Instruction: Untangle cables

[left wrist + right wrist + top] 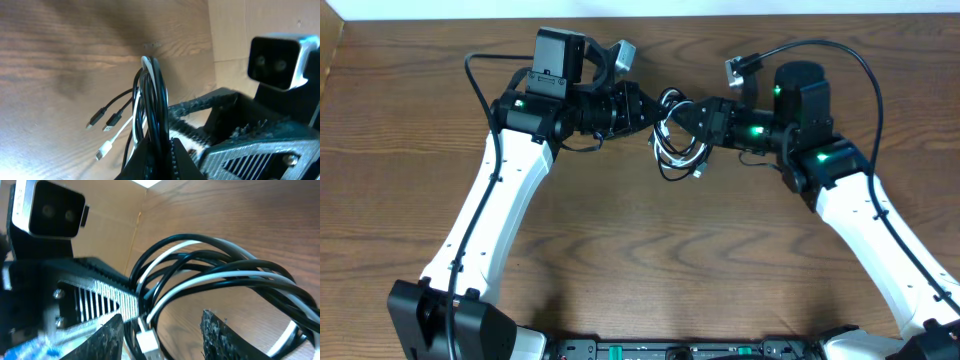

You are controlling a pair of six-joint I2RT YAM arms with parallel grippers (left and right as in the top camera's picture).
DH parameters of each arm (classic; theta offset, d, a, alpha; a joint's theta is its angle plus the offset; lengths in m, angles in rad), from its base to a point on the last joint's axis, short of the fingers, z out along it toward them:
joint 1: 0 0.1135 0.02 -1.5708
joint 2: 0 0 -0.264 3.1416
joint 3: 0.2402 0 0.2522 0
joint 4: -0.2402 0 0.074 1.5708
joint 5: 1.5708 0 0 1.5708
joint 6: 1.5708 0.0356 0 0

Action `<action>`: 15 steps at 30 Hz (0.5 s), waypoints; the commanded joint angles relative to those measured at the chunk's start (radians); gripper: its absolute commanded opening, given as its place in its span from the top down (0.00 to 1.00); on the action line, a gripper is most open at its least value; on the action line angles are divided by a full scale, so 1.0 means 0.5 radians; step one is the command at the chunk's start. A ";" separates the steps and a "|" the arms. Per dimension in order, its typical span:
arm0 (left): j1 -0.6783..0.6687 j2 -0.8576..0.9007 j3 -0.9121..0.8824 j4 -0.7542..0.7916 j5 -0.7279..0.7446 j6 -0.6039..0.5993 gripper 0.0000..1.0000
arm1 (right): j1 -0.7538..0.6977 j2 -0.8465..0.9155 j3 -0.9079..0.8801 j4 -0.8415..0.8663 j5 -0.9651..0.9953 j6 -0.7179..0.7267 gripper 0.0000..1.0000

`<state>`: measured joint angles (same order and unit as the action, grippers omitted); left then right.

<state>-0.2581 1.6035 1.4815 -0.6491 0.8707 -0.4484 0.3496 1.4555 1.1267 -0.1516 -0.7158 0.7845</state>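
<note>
The left gripper (159, 156) has its jaws pinched tight on the cables (673, 147). The black cord (161, 100) and the white cord (145, 65) rise out of its tips as one edge-on bundle of loops. Just to the right of that gripper, facing it almost tip to tip, the right gripper (165, 332) has its jaws part open. The same loops run through the gap, and neither finger visibly presses on them. From the left gripper the coil spreads toward the robot's base side, a little past both sets of tips, over the wooden table (620, 250). Whether it touches the wood I cannot tell. In the left wrist view, off to the left of that gripper's tips, loose ends hang free: two black plugs (113, 120) side by side and a white plug (104, 149) just below them.
</note>
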 commanded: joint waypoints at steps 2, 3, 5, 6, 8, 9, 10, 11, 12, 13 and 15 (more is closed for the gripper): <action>0.007 -0.008 0.012 0.010 0.093 -0.282 0.93 | 0.050 0.020 0.013 0.012 0.267 0.285 0.54; 0.007 -0.008 0.012 0.010 0.116 -0.281 0.93 | 0.050 0.022 0.013 0.014 0.277 0.298 0.54; 0.007 -0.008 0.012 0.011 0.175 -0.281 0.92 | 0.049 0.037 0.013 0.013 0.340 0.311 0.54; 0.007 -0.008 0.012 0.014 0.196 -0.281 0.93 | 0.049 0.049 0.013 0.025 0.362 0.314 0.54; 0.007 -0.008 0.012 0.018 0.246 -0.282 0.93 | 0.049 0.082 0.013 0.064 0.372 0.333 0.53; 0.007 -0.008 0.012 0.018 0.266 -0.281 0.93 | 0.050 0.105 0.013 0.086 0.372 0.354 0.53; 0.007 -0.008 0.012 0.018 0.280 -0.281 0.93 | 0.050 0.123 0.013 0.105 0.364 0.378 0.54; 0.006 -0.008 0.012 0.017 0.287 -0.281 0.93 | 0.053 0.163 0.013 0.153 0.321 0.402 0.55; 0.006 -0.008 0.012 0.015 0.287 -0.282 0.93 | 0.059 0.198 0.013 0.208 0.272 0.422 0.57; 0.006 -0.008 0.012 0.016 0.287 -0.282 0.93 | 0.067 0.224 0.013 0.252 0.249 0.437 0.57; 0.006 -0.008 0.012 0.016 0.287 -0.282 0.93 | 0.092 0.271 0.013 0.302 0.237 0.468 0.58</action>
<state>-0.2562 1.6035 1.4815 -0.6464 0.9535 -0.5804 0.3725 1.5482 1.1271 -0.0177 -0.5739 0.9783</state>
